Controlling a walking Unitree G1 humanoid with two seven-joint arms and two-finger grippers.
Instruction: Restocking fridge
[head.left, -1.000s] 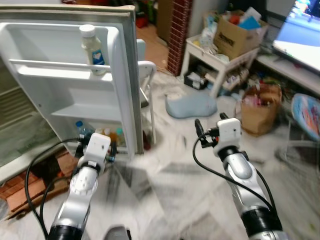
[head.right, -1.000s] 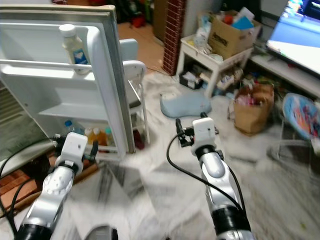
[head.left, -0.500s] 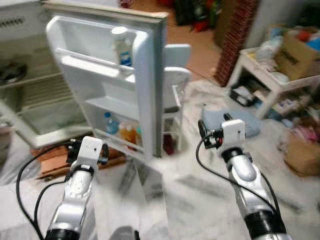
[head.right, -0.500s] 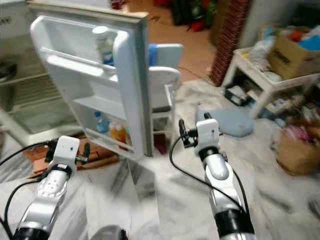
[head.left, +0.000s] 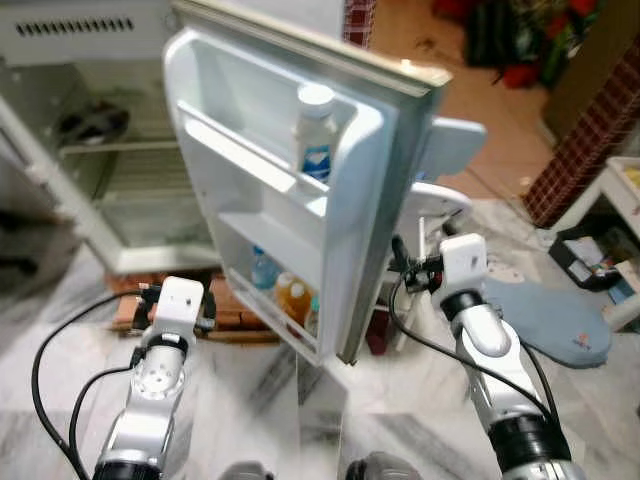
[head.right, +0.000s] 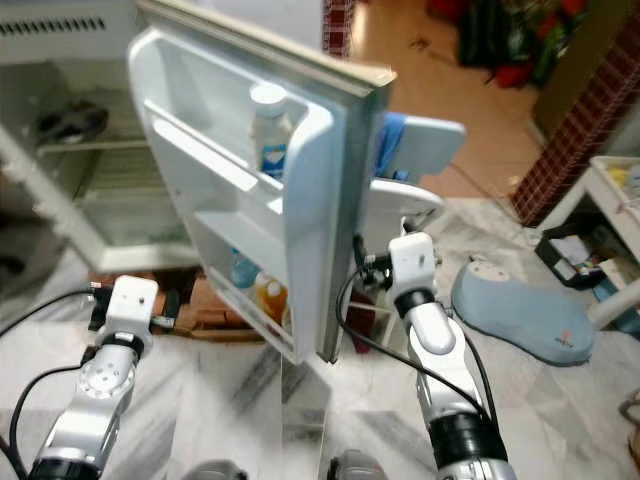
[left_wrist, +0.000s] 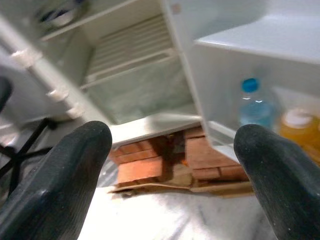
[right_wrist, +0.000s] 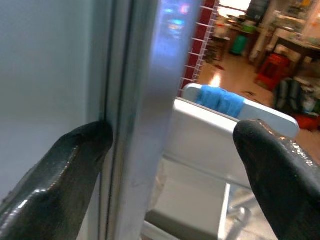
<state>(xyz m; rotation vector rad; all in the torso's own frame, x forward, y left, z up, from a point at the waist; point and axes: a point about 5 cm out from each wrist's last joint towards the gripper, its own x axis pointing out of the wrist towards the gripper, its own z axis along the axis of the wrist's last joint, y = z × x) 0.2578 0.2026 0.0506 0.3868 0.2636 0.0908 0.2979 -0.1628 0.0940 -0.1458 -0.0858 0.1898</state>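
The fridge door (head.left: 330, 190) is swung wide with bottles (head.left: 275, 290) already racked low and a white bottle (head.left: 314, 130) higher, yet nothing is carried by the spread-fingered left gripper (head.left: 172, 303) or right gripper (head.left: 405, 268), so restocking seems barely begun.

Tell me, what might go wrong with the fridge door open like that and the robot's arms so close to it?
The right gripper has its open fingers astride the edge of the fridge door; a swing of the door could catch or jolt it. The tall white bottle stands behind only a thin rail on the upper door shelf, so a bump might tip it. The fridge seems to rest on bricks, so a hard push could perhaps unsettle it. The left gripper hangs open, holding nothing.
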